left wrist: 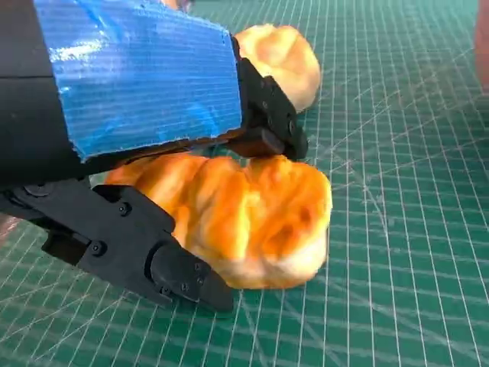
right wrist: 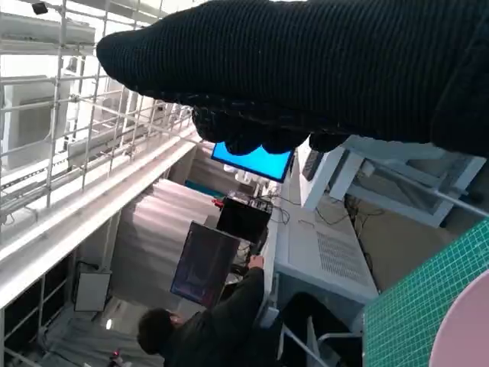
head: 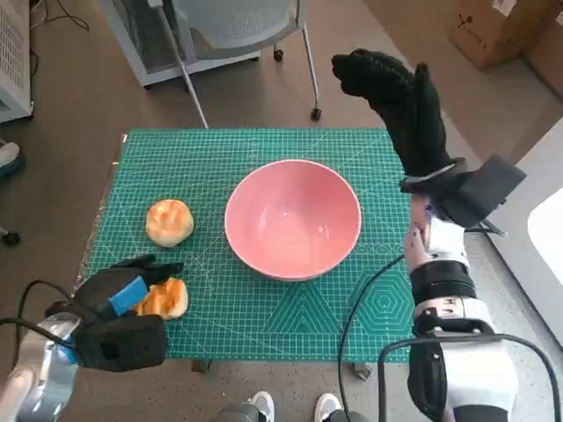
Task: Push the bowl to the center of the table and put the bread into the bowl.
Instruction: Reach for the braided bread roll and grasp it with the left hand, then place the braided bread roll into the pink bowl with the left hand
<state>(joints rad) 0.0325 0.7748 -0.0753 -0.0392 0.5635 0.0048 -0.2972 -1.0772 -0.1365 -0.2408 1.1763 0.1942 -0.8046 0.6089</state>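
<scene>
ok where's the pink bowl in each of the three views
Head view: the pink bowl sits mid-table on the green mat.
Left wrist view: only a pink sliver at the edge, probably its side.
Right wrist view: a piece of its rim in a corner.
Shared landmark: the green mat.

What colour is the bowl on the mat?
Pink, inside and out. The bowl shows best in the head view.

Three cameras: one overhead, two at the wrists

The head view looked steeply down on the whole green mat (head: 264, 308). The left wrist view sat very close behind the left hand (left wrist: 137, 99), low over the mat. The right wrist view faced out into the room, sharing only a mat corner and the bowl (right wrist: 466, 340).
</scene>
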